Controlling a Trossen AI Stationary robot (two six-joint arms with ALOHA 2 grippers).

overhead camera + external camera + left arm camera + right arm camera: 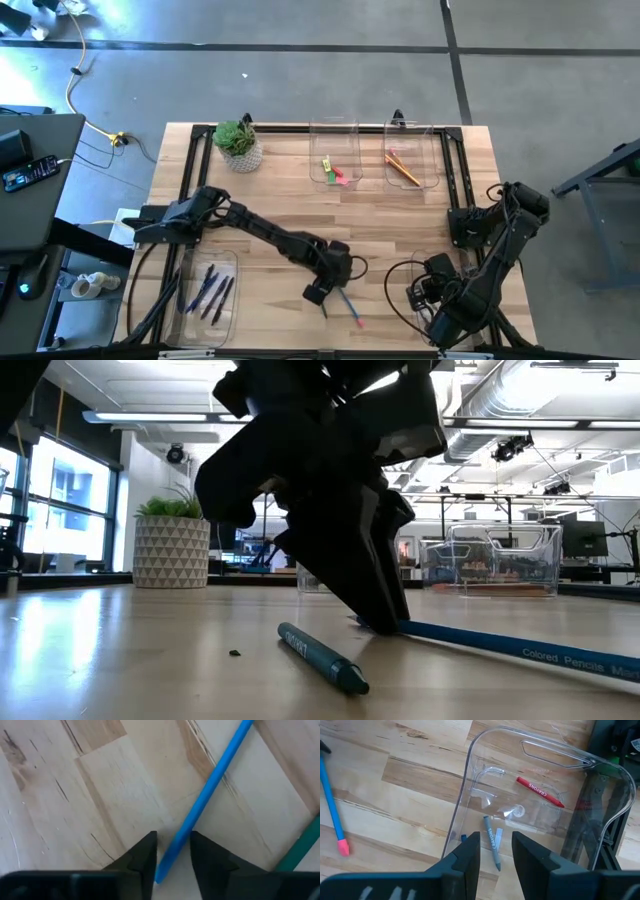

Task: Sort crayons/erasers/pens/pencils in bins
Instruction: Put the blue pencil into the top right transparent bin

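Note:
A blue colored pencil (350, 308) with a pink end (343, 847) lies flat on the table near its front edge. My left gripper (172, 857) is low over the pencil's plain end, open, with one finger on each side of it. A teal crayon (320, 657) lies on the table beside it. My right gripper (496, 855) is open and empty over a clear bin (470, 780) at the near right, which holds a red crayon (540, 792) and two more. Far bins hold erasers (335, 172) and pencils (403, 168). My left gripper's fingers (147, 857) straddle the blue pencil's plain end (167, 865), pointing down at the table and lying across the pencil. I cannot tell whether they touch it. The pencil lies flat on the wood.
A clear bin (210, 290) with several dark and blue pens sits at the near left. A potted plant (238, 145) stands at the far left. A black frame runs along the table's edges (460, 170).

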